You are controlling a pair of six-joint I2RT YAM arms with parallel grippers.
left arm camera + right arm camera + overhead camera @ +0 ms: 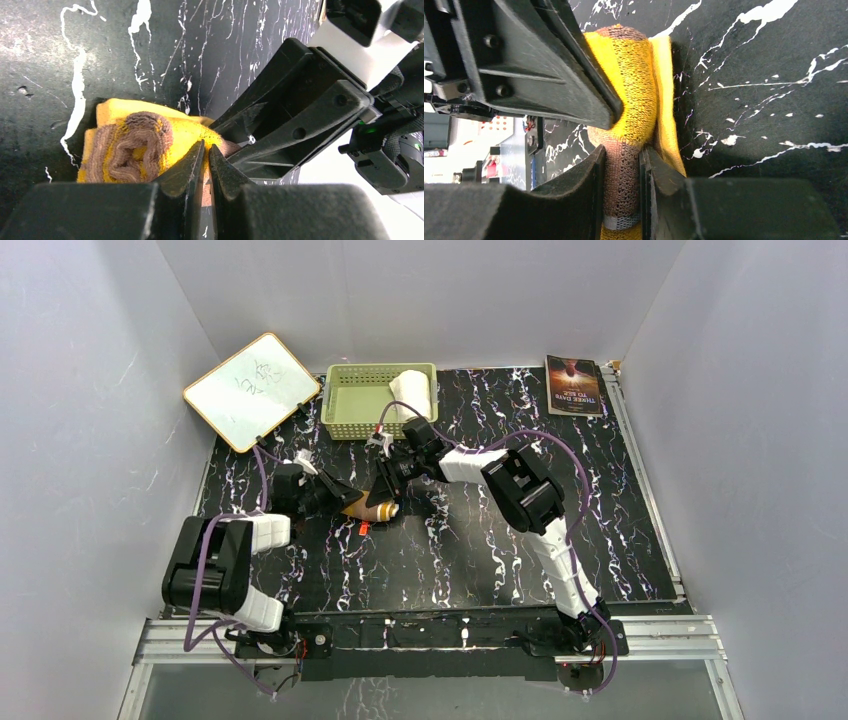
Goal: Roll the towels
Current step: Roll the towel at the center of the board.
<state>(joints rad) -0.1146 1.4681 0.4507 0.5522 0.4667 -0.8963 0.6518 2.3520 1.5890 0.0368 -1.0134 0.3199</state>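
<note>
The brown towel (372, 507) at frame centre shows a bright yellow-orange face beside its brown knit. The white towel (412, 392), upper centre, is plain cream-white, in a pale green perforated basket (345, 405). The worktop (500, 560) is black, veined white like marble.

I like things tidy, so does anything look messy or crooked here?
The brown towel roll is lumpy: its spiral end is wobbly, and a yellow flap sticks out along its side. The whiteboard sits crooked at the back left. The white towel stands neatly in the basket.
</note>
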